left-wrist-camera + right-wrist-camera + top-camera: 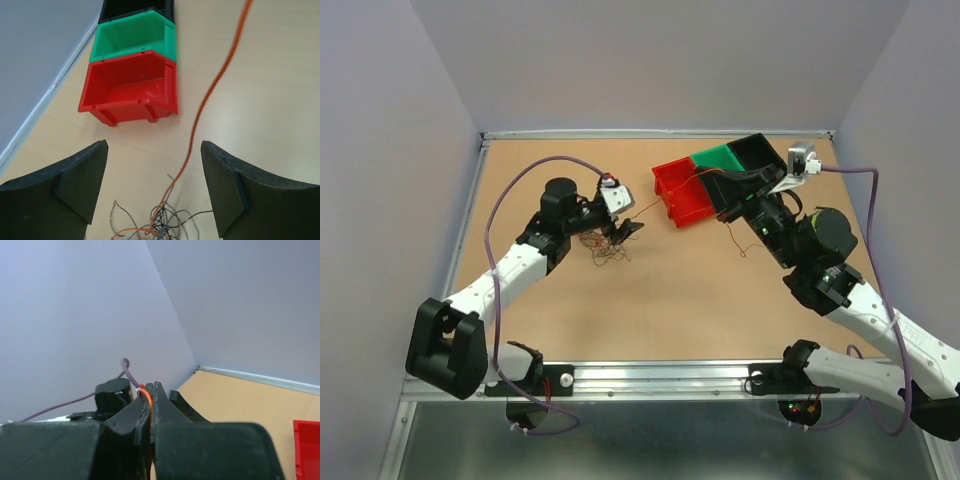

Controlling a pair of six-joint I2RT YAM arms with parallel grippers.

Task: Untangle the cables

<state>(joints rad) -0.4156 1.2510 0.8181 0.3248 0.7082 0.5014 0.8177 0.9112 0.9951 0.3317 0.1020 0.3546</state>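
The cables lie as a small tangle (605, 250) of thin grey, black and orange wires on the wooden table (670, 300), left of centre. One orange cable (670, 195) runs in a slack curve out of it toward the bins. My right gripper (725, 180) hangs over the bins and is shut on that orange cable (149, 400), which shows between its pressed-together jaws (151, 387). My left gripper (154, 147) is open well above the tangle (160, 225). The orange cable (210, 95) runs up between its fingers (82, 180) without touching them.
A red bin (682, 195), a green bin (720, 158) and a black bin (755, 150) stand in a row at the back right. A loose orange end (738, 240) hangs below the right gripper. Grey walls close off the table's back and sides.
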